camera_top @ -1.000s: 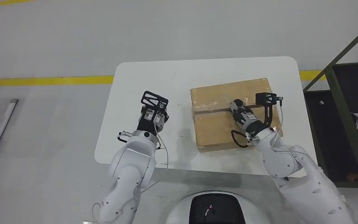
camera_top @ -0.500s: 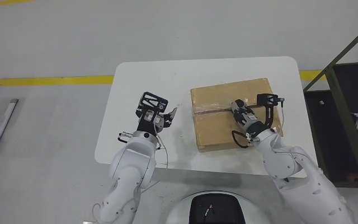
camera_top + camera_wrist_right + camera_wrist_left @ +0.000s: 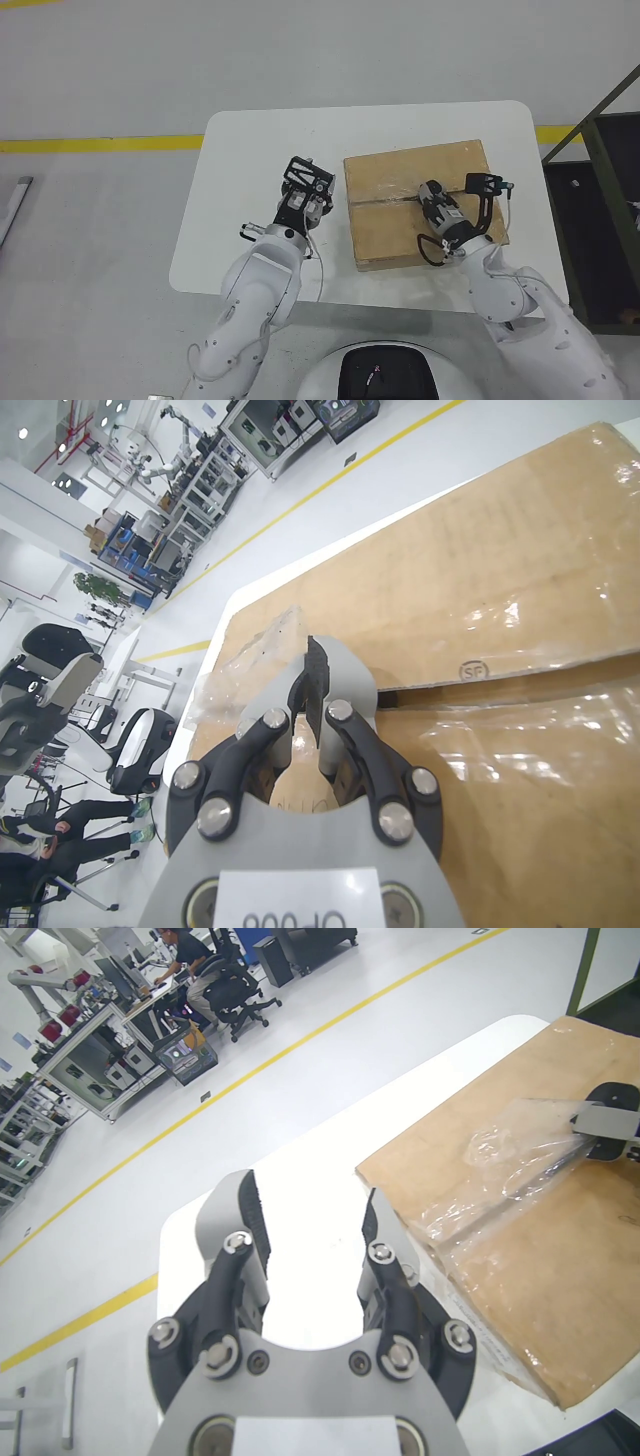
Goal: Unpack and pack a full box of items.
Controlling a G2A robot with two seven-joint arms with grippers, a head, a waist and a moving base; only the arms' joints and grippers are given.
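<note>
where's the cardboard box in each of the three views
Top view: cardboard box on the table's right half, under the right gripper.
Left wrist view: box to the right of the open left gripper, on the table.
Right wrist view: box directly beneath the right gripper.
Shared landmark: the clear tape lifted off the box's centre seam, pinched by the right gripper.

Arms point(image 3: 262, 280): glossy white shells, thin dark cables point(image 3: 424, 250) at the wrists.
Left gripper point(image 3: 310, 1188): grey plate, black linkages, silver screws point(image 3: 380, 1253), ribbed black pads point(image 3: 252, 1213).
Right gripper point(image 3: 307, 650): same grey-and-black build, white printed label point(image 3: 299, 897).
Torso point(image 3: 328, 376): white dome, black panel.
</note>
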